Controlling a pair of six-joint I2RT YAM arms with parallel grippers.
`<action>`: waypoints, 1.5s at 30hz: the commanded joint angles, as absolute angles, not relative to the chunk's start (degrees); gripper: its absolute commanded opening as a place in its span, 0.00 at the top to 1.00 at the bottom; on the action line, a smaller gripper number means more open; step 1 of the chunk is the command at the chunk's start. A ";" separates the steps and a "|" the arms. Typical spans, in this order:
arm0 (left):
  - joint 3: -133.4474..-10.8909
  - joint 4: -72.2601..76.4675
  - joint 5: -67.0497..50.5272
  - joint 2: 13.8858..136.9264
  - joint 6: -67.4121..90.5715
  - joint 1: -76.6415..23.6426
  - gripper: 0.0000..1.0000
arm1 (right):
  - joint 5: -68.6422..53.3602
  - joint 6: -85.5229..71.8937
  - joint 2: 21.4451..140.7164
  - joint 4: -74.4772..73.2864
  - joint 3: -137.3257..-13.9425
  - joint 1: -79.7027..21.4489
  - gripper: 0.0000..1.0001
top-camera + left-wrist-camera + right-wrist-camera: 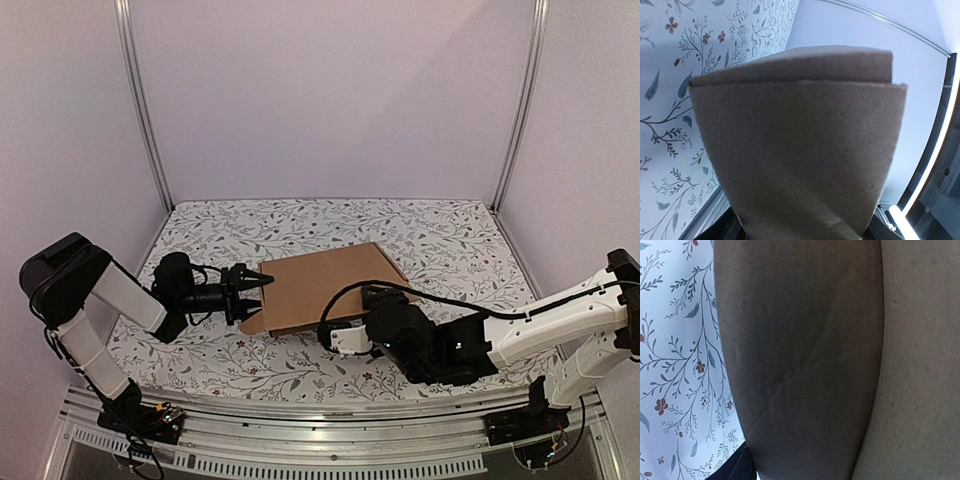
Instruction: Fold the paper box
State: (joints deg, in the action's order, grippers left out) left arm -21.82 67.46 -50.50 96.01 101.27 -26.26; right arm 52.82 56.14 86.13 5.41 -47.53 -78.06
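The paper box is a brown cardboard box with some depth, held tilted above the middle of the floral table. My left gripper reaches in from the left, its black fingers above and below the box's left corner, closed on it. In the left wrist view the cardboard fills the space between the jaws, with a second layer behind it. My right gripper sits at the box's near edge. Cardboard fills the right wrist view and hides the jaws; only a dark bit of one finger shows.
A floral cloth covers the table. White walls and two aluminium posts close in the back and sides. A metal rail runs along the near edge, beside both arm bases.
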 commanded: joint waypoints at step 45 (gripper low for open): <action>-45.00 -25.56 -23.03 49.99 34.62 -35.56 0.01 | 13.24 27.61 81.91 -65.40 -79.37 -65.05 0.55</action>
